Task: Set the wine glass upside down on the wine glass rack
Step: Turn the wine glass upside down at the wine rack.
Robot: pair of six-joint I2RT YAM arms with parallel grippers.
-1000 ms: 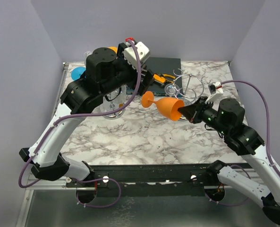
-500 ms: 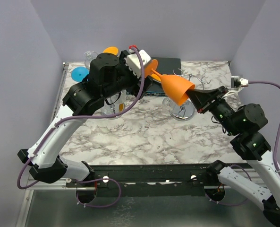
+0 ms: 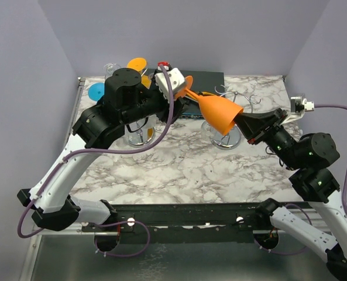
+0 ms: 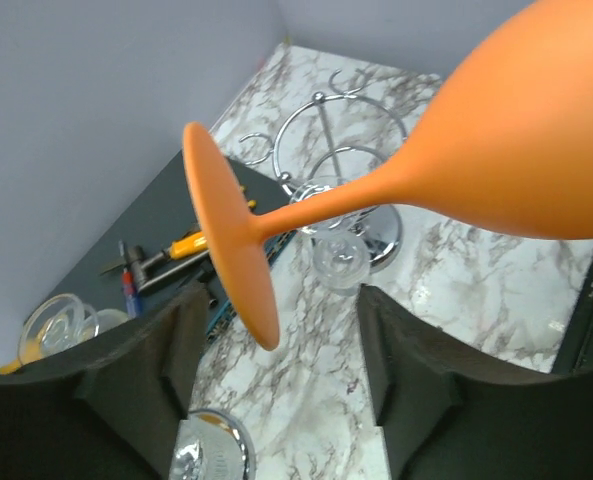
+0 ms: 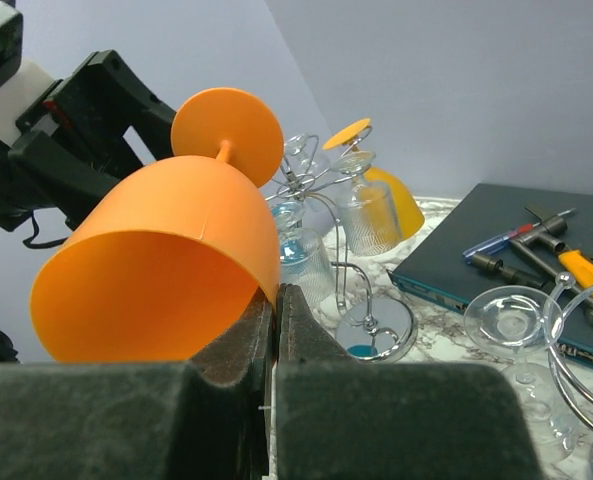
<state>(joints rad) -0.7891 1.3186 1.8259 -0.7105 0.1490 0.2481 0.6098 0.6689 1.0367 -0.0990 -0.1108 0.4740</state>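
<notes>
Now, right gripper (image 5: 276, 300): clamped shut on the rim of the orange plastic wine glass (image 5: 166, 250), one finger inside the bowl and one outside. The rim pinch leaves stem and foot free.
Wine glass position: airborne in the upper centre of the overhead view, lying sideways, with its foot to the upper left and its mouth to the right.
Left gripper (image 4: 281, 310): jaws apart, straddling the round foot with no contact visible. It is likely placed to take the stem end for inversion.
Chrome wire glass rack (image 4: 320, 120): stands on the marble-pattern table (image 3: 179, 170) beneath the glass. A clear glass (image 4: 338, 258) appears to hang inverted from it; the orange glass is not yet on it.
</notes>
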